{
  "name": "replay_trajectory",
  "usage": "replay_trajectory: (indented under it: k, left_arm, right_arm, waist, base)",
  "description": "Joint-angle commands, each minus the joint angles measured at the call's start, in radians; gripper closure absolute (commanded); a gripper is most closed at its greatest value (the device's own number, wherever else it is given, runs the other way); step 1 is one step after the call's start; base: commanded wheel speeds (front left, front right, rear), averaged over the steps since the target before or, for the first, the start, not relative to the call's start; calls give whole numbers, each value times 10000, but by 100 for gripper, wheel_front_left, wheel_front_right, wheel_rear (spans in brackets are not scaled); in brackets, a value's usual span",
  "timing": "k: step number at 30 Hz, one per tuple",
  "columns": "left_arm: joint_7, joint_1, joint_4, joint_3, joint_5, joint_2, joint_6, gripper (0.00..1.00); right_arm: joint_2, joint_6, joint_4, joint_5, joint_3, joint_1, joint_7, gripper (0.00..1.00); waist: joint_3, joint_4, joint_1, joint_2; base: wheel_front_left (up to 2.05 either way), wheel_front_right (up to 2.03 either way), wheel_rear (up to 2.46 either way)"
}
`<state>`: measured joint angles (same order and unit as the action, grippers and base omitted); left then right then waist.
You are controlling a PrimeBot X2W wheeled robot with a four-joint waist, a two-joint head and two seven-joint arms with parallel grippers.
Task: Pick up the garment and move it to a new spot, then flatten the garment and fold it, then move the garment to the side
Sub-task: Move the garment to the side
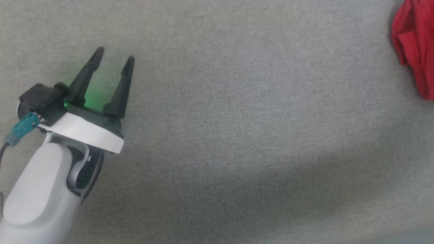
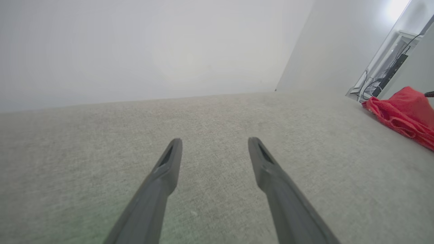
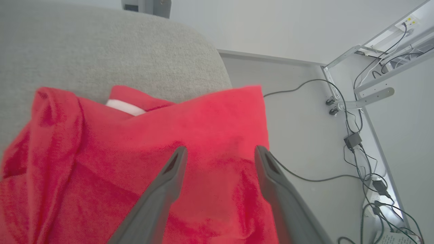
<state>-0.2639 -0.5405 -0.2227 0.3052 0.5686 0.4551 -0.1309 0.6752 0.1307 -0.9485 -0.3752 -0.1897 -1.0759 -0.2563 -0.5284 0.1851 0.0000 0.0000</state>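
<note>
The garment (image 1: 415, 44) is a bunched red heap at the right edge of the head view, cut off by the frame. In the left wrist view the garment (image 2: 405, 110) lies far off to the right. My left gripper (image 1: 115, 56) hovers open over bare grey fabric at the left, well away from it. My right gripper (image 3: 219, 150) is open just above the garment (image 3: 135, 159), whose red cloth spreads under both fingers; a strip of white trim (image 3: 123, 106) peeks from a fold. The lettering is hidden.
The work surface is a grey fabric cushion (image 1: 237, 118) with a rounded far corner (image 3: 203, 44). Beyond it lie a pale floor, loose cables (image 3: 352, 142) and a metal frame leg (image 3: 369, 93). A white wall (image 2: 135, 47) rises behind the cushion.
</note>
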Motion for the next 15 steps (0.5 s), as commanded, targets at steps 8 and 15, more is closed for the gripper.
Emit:
replay_trajectory:
  k: [8,15]
  left_arm:
    - [-5,945,29,-536,535,-304,16,0]
    - [-5,1966,-42,-1289,256,-469,16,0]
  right_arm:
    - [-415,0,597,-536,-674,396,547,0]
    - [-808,0,1156,-1004,-1288,1082,1195,0]
  waist:
    - [1433,-360,0,0]
    - [2581,-801,0,0]
  base:
    - [0,0,0]
    - [0,0,0]
